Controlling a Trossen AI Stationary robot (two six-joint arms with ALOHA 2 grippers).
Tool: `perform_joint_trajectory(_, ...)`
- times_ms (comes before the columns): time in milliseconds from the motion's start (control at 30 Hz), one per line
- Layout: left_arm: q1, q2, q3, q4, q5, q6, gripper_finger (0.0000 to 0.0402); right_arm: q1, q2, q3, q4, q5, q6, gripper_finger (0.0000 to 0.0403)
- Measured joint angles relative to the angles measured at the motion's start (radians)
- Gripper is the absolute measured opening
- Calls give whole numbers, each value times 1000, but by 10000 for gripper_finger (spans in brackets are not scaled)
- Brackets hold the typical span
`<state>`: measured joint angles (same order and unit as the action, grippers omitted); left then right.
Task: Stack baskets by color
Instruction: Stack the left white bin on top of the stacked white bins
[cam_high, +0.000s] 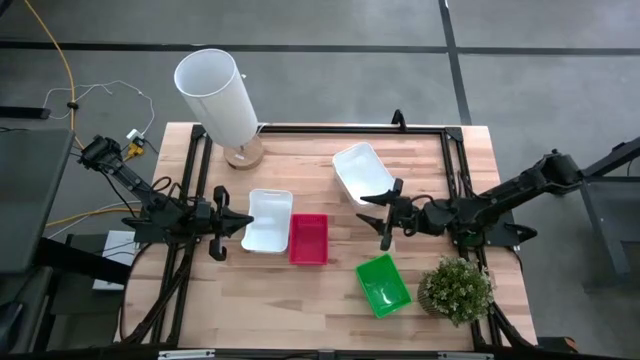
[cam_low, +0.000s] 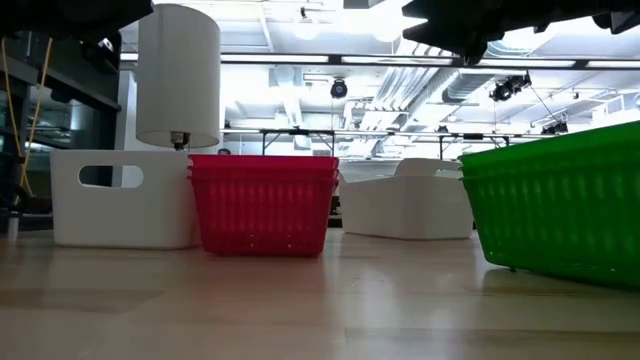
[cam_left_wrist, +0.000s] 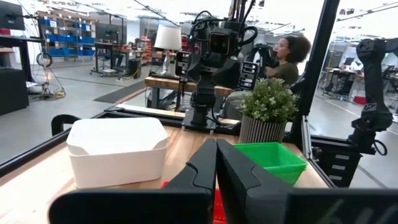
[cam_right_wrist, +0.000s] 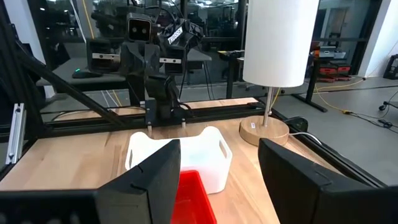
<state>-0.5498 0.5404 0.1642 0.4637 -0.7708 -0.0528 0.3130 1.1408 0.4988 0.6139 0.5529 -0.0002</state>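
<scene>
**Ana:** Green first, since it sits nearest the front edge: the green basket (cam_high: 383, 284) lies in front of the red basket (cam_high: 308, 238), off toward the right arm's side and apart from it. What worries you?

**Ben:** The whites. One white basket (cam_high: 268, 220) sits right against the red basket on the left arm's side. The other white basket (cam_high: 362, 172) lies behind the red one, well apart from it and skewed. I'd guess that one has to be carried over and nested. Gripped crooked, it could catch on a rim and jam, or sweep the red basket on the way.

**Ana:** And the pincers?

**Ben:** The right gripper (cam_high: 386, 215) hovers beside the red basket on the right arm's side, half open and empty. The left gripper (cam_high: 240, 222) is pinched closed on nothing, just past the nearer white basket from the red one. A white basket coming down there could strike it.

**Ana:** Counts?

**Ben:** From above there are four basket places: one green, one red, two white. In the low view the red one shows layered rims, so likely several nested, though I can't count them. There is also one potted plant (cam_high: 456, 290) and, farthest back, one lamp (cam_high: 218, 97).
</scene>
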Motion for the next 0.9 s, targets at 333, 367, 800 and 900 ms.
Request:
perform_joint_trajectory(333, 0, 6, 0, -16, 59, -30, 0, 0, 0, 0, -5, 0, 13, 202)
perform_joint_trajectory(367, 0, 12, 0, -2, 92, -19, 1, 0, 0, 0, -5, -3, 23, 202)
perform_joint_trajectory(800, -2, 181, 67, 82, 3, 63, 114, 0, -4, 1, -108, 34, 18, 166)
perform_joint_trajectory(900, -15, 178, 88, 83, -1, 94, 127, 9, -55, 1, -236, 78, 40, 103)
